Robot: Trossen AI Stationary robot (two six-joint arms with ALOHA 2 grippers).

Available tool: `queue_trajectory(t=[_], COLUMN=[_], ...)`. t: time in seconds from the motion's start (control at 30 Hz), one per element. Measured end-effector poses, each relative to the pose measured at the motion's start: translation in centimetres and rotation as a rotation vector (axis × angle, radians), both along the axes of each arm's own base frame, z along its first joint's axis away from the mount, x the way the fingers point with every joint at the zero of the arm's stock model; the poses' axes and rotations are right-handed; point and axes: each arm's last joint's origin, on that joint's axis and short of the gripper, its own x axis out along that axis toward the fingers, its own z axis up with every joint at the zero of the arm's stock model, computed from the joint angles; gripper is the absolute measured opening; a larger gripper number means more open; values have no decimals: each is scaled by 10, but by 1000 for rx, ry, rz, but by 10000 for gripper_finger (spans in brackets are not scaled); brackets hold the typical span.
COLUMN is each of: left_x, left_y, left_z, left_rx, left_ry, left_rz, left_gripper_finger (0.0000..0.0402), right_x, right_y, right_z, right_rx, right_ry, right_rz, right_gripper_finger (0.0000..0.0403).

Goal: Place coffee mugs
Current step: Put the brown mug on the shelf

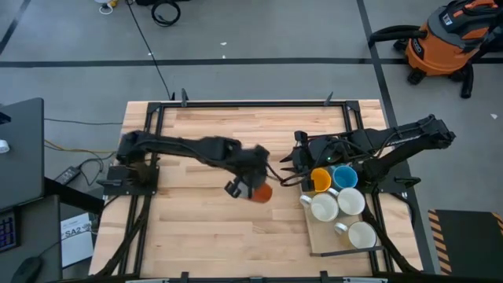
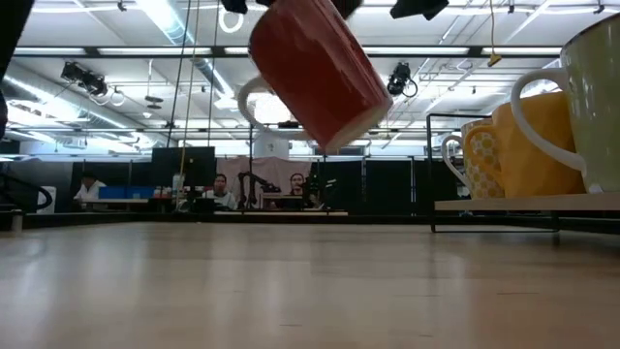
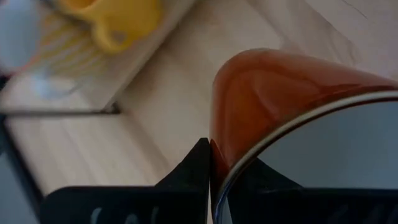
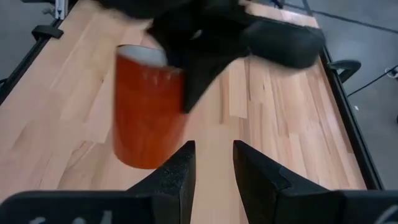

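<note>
Left end effector (image 1: 245, 185) over the middle of the wooden surface (image 1: 196, 228), fingers clamped on the rim of an orange-red mug (image 1: 261, 192). One dark finger (image 3: 198, 163) sits outside the mug wall in the left wrist view; the other is inside the mug. The mug is in the air, clear of the surface, tilted in the low view (image 2: 315, 70), white handle (image 2: 247, 102) showing to one side. Inside of the mug is pale.

Right end effector (image 1: 292, 167) hangs just beside the mug cluster on the right side, facing the left arm. Its two fingers (image 4: 177, 171) are narrowly parted with nothing between them. The right wrist view shows the orange-red mug (image 4: 146, 106) held by the other arm ahead of it.

Rest of the mugs stand on a flat board (image 1: 326, 240) at the right of the surface: a yellow-orange mug (image 1: 320, 180) and a bright blue mug (image 1: 344, 176) side by side at the far end, then three white or cream mugs, two next to each other (image 1: 324, 207) (image 1: 350, 201) and one nearer the front edge (image 1: 361, 234). They are close together, some touching. The held mug is well apart from the board, to its left.

People sit at desks in the room beyond, small in the low view (image 2: 221, 192).
</note>
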Motion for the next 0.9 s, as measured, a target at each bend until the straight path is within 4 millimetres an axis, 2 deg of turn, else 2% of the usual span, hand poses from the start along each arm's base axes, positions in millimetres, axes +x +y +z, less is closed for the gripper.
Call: queue_trajectory(t=[0.2,0.33,0.5,0.9], left_x=[26,33,39,45], left_y=[-25,-36,-43,-45], left_z=[-26,-50,-69,-79], left_rx=[44,76,80,93], left_ry=[96,163,204,203], left_rz=[-139,-206,-222,-210], left_gripper_finger=[32,37,39,42], right_x=[-6,-12,-17,-18], right_y=[-1,-3,-5,-5], right_z=[-6,-8,-6,-5], right_rx=[-17,-11,40,41], right_ry=[88,138,141,131], right_rz=[-1,-12,-60,-53], right_gripper_finger=[113,113,113,113])
